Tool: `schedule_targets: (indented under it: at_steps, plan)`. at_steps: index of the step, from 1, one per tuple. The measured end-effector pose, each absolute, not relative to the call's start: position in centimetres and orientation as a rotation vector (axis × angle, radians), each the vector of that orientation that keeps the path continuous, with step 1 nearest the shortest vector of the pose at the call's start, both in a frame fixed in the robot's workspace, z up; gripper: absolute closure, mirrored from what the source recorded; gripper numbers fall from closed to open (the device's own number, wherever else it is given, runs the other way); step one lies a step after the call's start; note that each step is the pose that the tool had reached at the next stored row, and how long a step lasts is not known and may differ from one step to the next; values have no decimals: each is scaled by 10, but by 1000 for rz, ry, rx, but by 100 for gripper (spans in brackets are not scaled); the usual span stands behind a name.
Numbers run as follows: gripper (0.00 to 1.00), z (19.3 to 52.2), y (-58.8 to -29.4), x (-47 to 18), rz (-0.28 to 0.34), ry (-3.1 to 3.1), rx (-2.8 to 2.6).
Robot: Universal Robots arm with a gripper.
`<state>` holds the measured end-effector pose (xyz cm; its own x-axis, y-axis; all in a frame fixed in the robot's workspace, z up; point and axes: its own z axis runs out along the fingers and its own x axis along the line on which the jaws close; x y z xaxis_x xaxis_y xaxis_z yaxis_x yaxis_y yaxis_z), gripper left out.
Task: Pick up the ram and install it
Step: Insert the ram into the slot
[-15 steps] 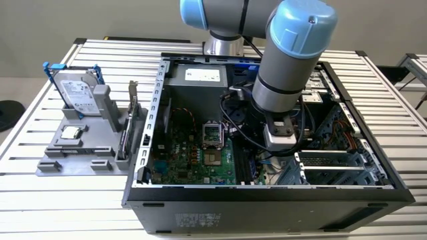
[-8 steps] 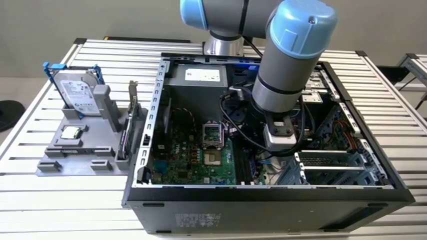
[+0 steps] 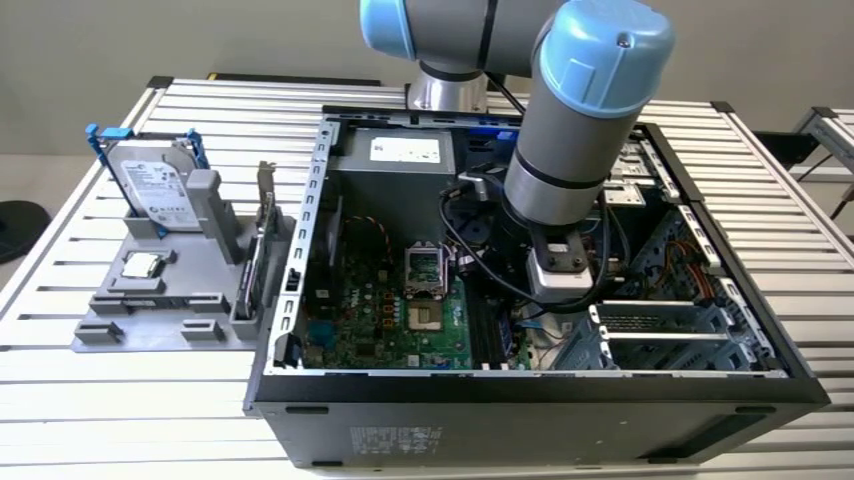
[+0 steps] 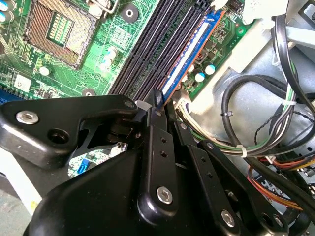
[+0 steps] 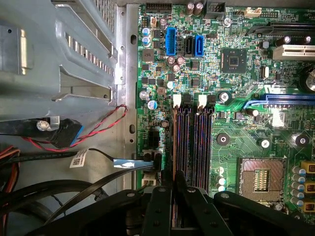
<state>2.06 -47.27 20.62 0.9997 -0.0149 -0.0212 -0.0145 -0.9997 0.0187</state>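
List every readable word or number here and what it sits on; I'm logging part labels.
No text can be read; every print is too small or blurred:
Pale label on the hard drive: unreadable.
White label on the power supply: unreadable.
Sticker on the computer case: unreadable.
Label strip on the ram: unreadable.
White cable tag: unreadable.

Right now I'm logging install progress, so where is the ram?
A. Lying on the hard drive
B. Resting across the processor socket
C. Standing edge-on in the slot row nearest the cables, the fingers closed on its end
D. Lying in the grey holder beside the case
C: in the second wrist view the ram stands along the outermost memory slot, with the gripper clamped on its near end.
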Motion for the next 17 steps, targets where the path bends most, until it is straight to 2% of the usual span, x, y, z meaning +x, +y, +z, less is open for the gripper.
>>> schedule_targets:
  at_steps: [17]
  plan:
    - [100, 215, -473, 19, -32, -23, 3121]
